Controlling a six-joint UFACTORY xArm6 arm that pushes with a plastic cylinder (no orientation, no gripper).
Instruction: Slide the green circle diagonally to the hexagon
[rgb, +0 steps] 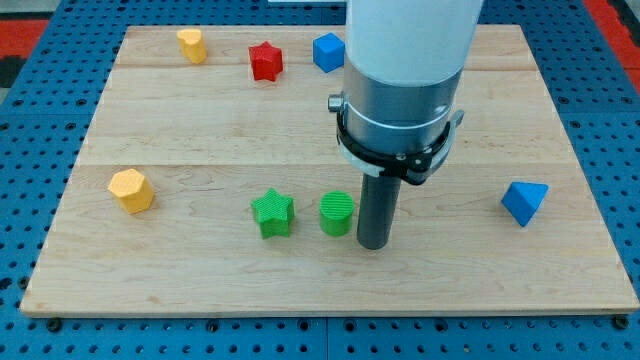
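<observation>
My tip (375, 244) rests on the pale wooden board (200, 280); the arm's wide white and grey body hides the board behind it and is cut off at the view's top. There are no jaws, only a dark rod. The ribbed green plastic circle (337, 213) sits just beside my tip, to the view's left, with the green plastic star (272, 213) beyond it. The orange-yellow plastic hexagon (131, 190) lies well apart, further left. No writing is readable.
</observation>
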